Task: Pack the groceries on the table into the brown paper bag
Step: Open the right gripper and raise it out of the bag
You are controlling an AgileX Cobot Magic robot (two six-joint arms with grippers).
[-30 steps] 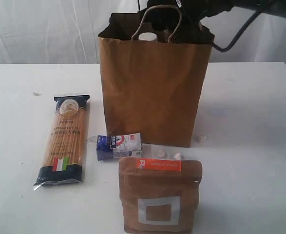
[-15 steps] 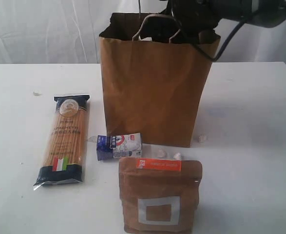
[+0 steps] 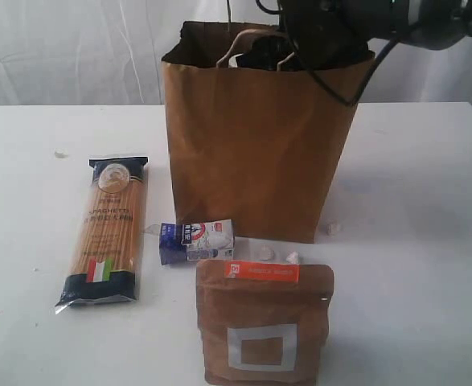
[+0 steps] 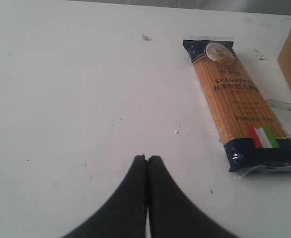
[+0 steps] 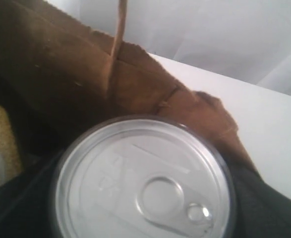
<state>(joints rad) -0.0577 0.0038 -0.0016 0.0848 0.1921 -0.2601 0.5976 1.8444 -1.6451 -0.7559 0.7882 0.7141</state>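
- Nearest in the exterior view, a flat brown pouch with orange label (image 3: pixel 264 322) and a silver square print lies on the large flat white bench (image 3: pixel 428 281).
- Just behind it, a small blue-and-white carton (image 3: pixel 197 240) lies on its side. A few white crumbs (image 3: pixel 266 253) are scattered beside it — some between the pouch and the bag's foot.
- To the left, apart from these, the long clear spaghetti packet (image 3: pixel 107 229) with dark ends lies flat, running front to back.
- The left gripper (image 4: pixel 146 161) hangs over bare bench, its black fingers pressed together on nothing, with the spaghetti packet (image 4: pixel 239 101) a little way off.
- Behind the carton, the tall upright brown paper bag (image 3: pixel 256 149) of creased kraft stands mid-bench, its twisted loop handles up.
- The right gripper (image 3: pixel 288 48) sits at the bag's open mouth, toward the right rim. Its dark fingers pinch a round silver pull-tab tin (image 5: pixel 145 183) from both sides — the bag's inner wall is close behind it.
- Farthest back hangs a white curtain (image 3: pixel 75 48).
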